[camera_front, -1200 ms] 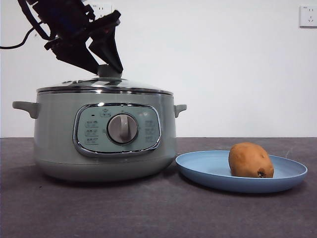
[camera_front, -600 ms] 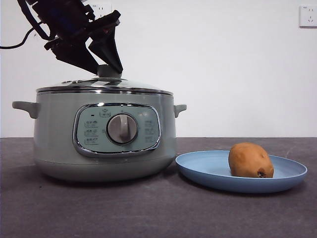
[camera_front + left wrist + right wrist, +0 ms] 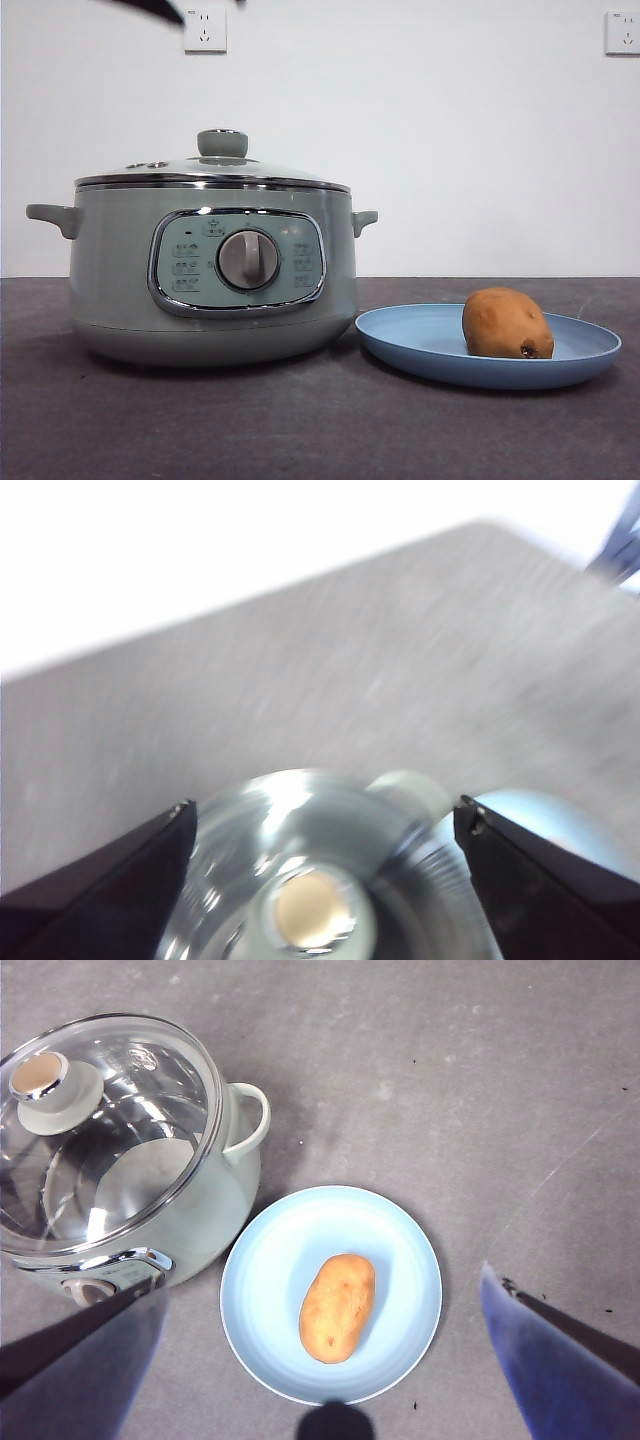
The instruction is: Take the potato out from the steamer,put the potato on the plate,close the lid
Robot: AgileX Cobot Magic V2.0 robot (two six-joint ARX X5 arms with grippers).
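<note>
Your lid (image 3: 212, 170) sits closed on the steamer (image 3: 210, 280); the potato (image 3: 506, 323) lies on the plate (image 3: 400, 340) at the steamer's 3 o'clock. Both tools hang spread and empty. The glass lid looks fragile and slippery; grip its knob (image 3: 222, 143).

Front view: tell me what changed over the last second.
The left tool let go of the lid knob and rose away; in the front view only a black tip remains at the top edge. Its jaws stand wide apart above the lid. The lid stayed seated on the steamer, and the potato stayed on the plate.
</note>
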